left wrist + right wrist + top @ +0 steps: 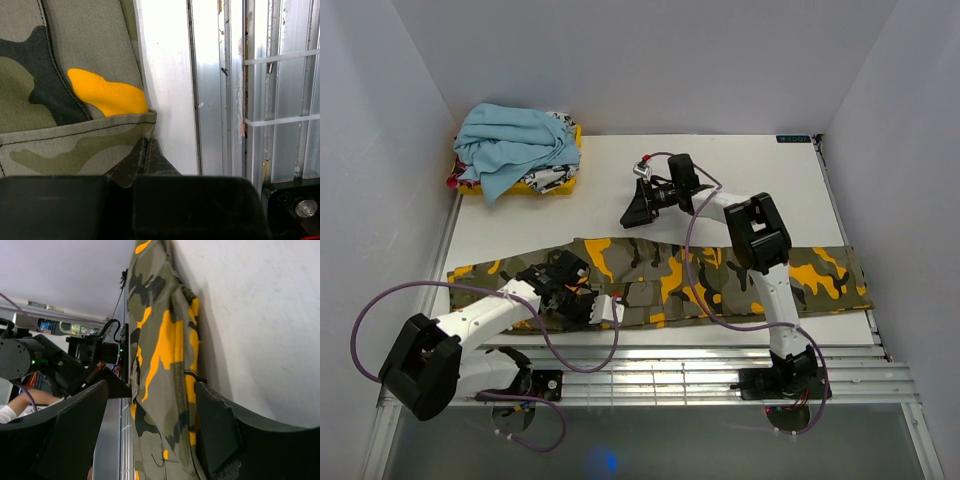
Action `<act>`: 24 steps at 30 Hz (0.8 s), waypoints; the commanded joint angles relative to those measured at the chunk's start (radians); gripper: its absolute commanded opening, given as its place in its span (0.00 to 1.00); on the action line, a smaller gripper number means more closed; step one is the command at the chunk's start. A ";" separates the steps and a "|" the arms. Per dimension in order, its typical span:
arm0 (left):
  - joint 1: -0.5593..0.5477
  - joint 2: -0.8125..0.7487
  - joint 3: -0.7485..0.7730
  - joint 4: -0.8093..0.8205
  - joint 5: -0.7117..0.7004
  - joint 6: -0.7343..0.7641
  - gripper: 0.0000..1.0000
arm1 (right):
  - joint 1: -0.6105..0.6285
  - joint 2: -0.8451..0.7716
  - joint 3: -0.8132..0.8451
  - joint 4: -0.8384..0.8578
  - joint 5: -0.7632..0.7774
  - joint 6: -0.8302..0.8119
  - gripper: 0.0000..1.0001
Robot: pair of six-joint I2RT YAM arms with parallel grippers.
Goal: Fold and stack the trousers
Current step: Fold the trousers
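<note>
The camouflage trousers (660, 280) lie stretched out across the table from left to right, olive with orange and black blotches. My left gripper (612, 310) rests low at their near edge, around the middle. In the left wrist view its fingertips (146, 149) are pressed together, touching a stitched hem of the trousers (75, 100); no cloth shows between them. My right gripper (636, 210) hovers over the white table just beyond the trousers' far edge. It is open, and the trousers (160, 355) show through the gap between its fingers (215, 435).
At the back left corner a light blue garment (510, 140) is heaped on black and white printed cloth in a yellow bin. Aluminium rails (700, 375) run along the near table edge. White walls close in the left, back and right.
</note>
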 commanded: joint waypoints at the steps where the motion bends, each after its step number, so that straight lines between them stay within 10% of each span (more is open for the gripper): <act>1: -0.007 0.087 -0.094 0.023 -0.065 0.041 0.00 | 0.050 0.016 -0.037 0.355 -0.115 0.282 0.76; 9: -0.007 0.073 -0.094 0.026 -0.049 0.024 0.00 | 0.078 0.067 -0.135 0.809 -0.106 0.663 0.77; 14: -0.007 0.049 -0.106 0.031 -0.056 0.021 0.00 | 0.074 -0.057 -0.059 0.094 0.110 0.015 0.84; 24: -0.007 0.047 -0.109 0.034 -0.045 0.018 0.00 | 0.009 -0.031 0.174 -0.138 0.150 -0.150 0.89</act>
